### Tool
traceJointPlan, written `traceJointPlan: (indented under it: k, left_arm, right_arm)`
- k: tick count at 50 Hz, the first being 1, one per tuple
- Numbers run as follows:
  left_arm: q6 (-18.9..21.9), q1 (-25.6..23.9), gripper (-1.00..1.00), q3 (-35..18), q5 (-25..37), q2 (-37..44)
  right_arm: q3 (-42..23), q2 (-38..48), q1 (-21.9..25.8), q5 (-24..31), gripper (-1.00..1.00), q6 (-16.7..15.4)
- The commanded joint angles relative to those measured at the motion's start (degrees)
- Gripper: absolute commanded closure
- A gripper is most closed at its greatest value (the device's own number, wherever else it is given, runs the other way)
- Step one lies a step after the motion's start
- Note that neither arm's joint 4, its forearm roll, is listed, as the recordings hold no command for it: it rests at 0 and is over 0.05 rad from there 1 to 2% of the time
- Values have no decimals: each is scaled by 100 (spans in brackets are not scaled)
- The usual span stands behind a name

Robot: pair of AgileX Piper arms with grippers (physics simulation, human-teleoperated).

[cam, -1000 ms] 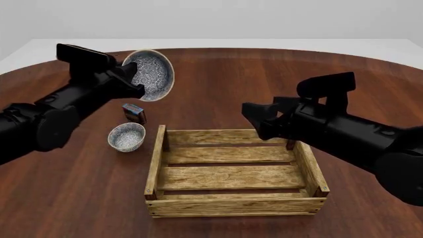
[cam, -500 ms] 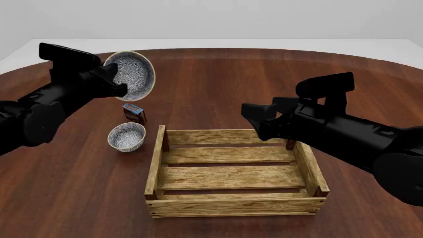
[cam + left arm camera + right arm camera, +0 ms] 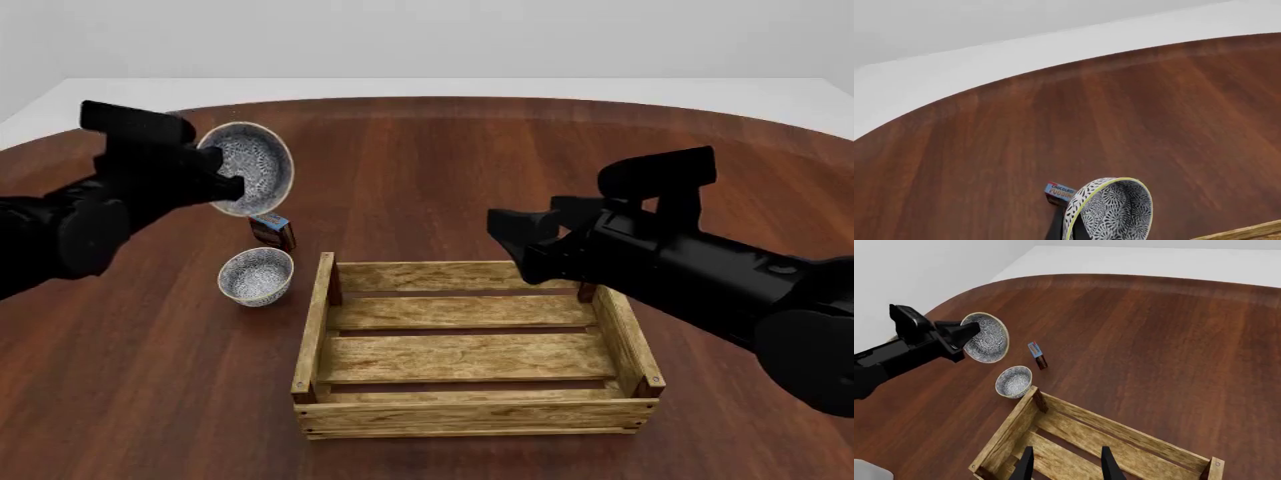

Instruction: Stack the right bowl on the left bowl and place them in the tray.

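Left tool point(image 3: 230, 186) is gripping the carried bowl point(image 3: 251, 182) by its rim, clenched on it, and holding it tipped on edge in the air, mouth facing sideways rather than up (the left wrist view is showing the same bowl point(image 3: 1111, 210) edge-on, yellow-green rim toward the lens).

The resting bowl point(image 3: 255, 275) is sitting upright on the tabletop point(image 3: 441, 160), directly at 6 o'clock from the carried bowl in the front view, well apart in height. Between the two, the small red-blue box point(image 3: 275, 231) is standing on the tabletop, just beside the resting bowl at its 12 o'clock. That is the relation that matters: the target is lying straight below and toward the arms, with the box close on the far side. Judging from this, the carried bowl is needing levelling before it can nest.

The tray point(image 3: 320, 330) is lying at 3 o'clock from the resting bowl, near corner just beside it, long axis running left–right.

Right tool point(image 3: 1066, 467) is hanging released over the tray, fingers apart, holding nothing. The left arm is plainly the nearer one to both bowls.
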Motion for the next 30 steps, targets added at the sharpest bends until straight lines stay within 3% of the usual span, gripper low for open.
traceJointPlan:
  k: [1, 20, 30]
  left_arm:
    - [-83, 62, 100, -36, -19, 262]
    - [-178, 99, 100, 7, -121, 382]
    - [90, 372, 100, -145, -50, 949]
  right_arm:
    - [1, 25, 3, -15, -100, -3]
    - [3, 49, 8, -26, -100, -19]
    - [0, 29, 10, -8, -100, -17]
